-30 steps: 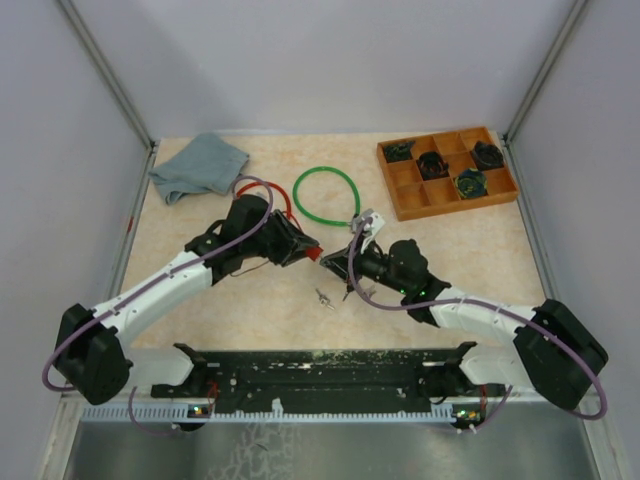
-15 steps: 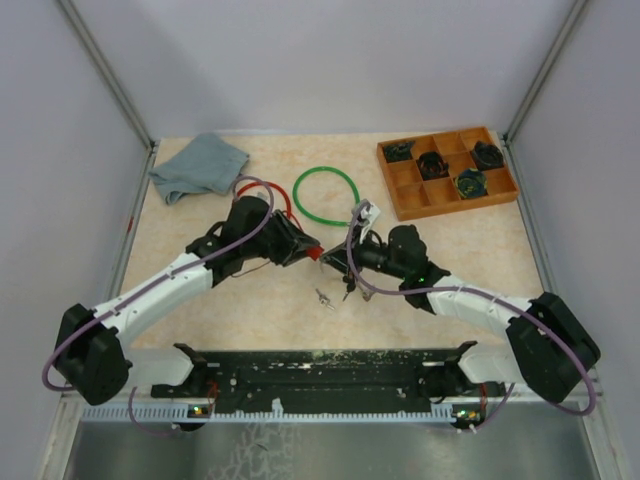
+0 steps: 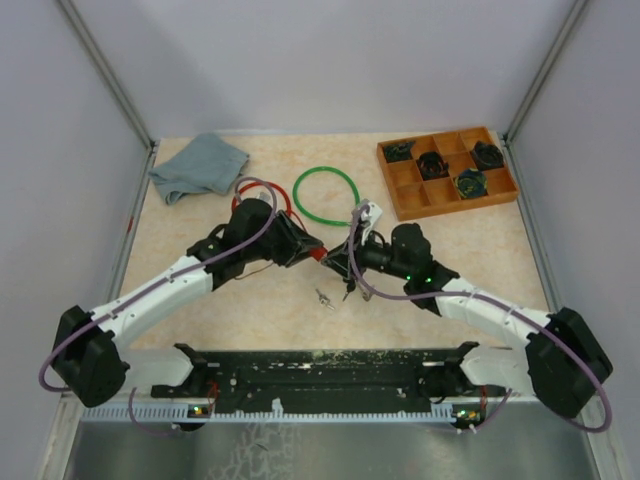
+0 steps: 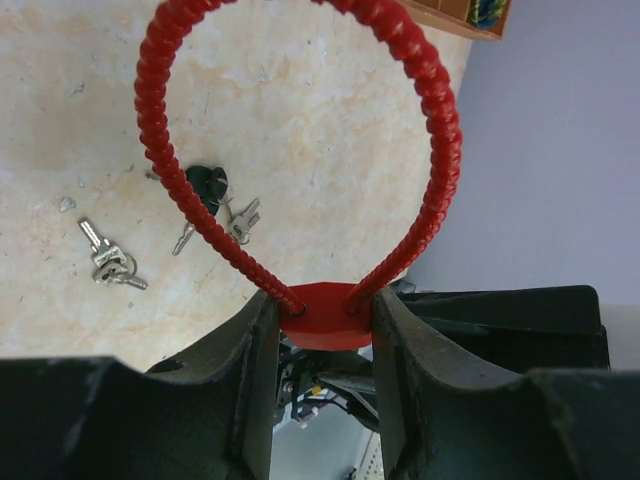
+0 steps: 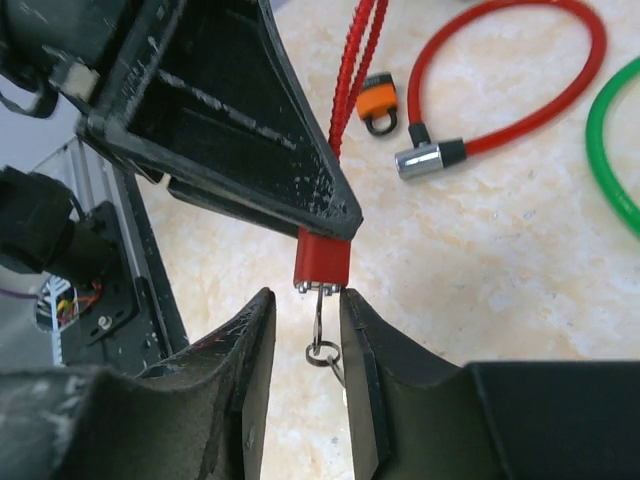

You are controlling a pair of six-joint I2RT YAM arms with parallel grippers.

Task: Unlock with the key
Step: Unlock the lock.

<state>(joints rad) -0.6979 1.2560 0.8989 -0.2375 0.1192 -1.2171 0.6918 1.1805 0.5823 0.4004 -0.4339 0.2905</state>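
no legible text, label, brand or number in any view, red lock (image 5: 322,260) included.

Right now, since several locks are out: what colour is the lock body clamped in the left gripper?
The lock body is red, clearest in the right wrist view.

red lock (image 4: 322,318), grn ring (image 5: 599,158), gry cloth (image 3: 200,165)

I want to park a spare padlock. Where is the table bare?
Bare: the right side of the table, between the wooden tray and the right arm; the far strip behind the green ring; the near patch left of the loose keys. Crowded: the middle, where the left claw and right claw meet at the red coil lock.
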